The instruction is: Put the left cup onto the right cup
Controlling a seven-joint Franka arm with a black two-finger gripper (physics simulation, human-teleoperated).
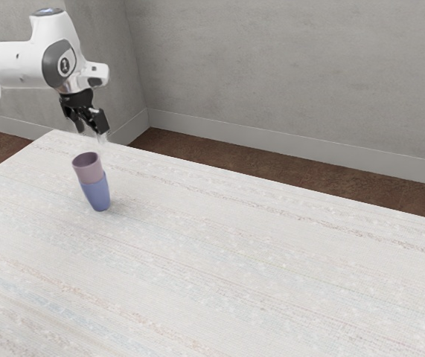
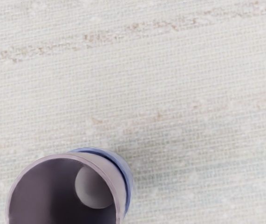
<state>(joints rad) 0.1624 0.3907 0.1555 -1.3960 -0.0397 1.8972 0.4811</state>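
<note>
Lifting straight up looks the safest finish, so the jaws, apart and empty just above the stack, do not brush its rim. The mauve cup (image 1: 85,166) sits nested in the blue cup (image 1: 97,195), far back at the exterior view's left. Both are smooth, tapered and thin-walled; the pale tabletop (image 1: 272,253) looks woven.

Pale woven table (image 1: 272,260), grey wall (image 1: 286,67), brown floor (image 1: 309,171)

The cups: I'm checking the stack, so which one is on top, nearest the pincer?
The mauve cup, nested inside the blue cup that stands on the table. Its open rim is the higher one, closer to the pincer above.
</note>
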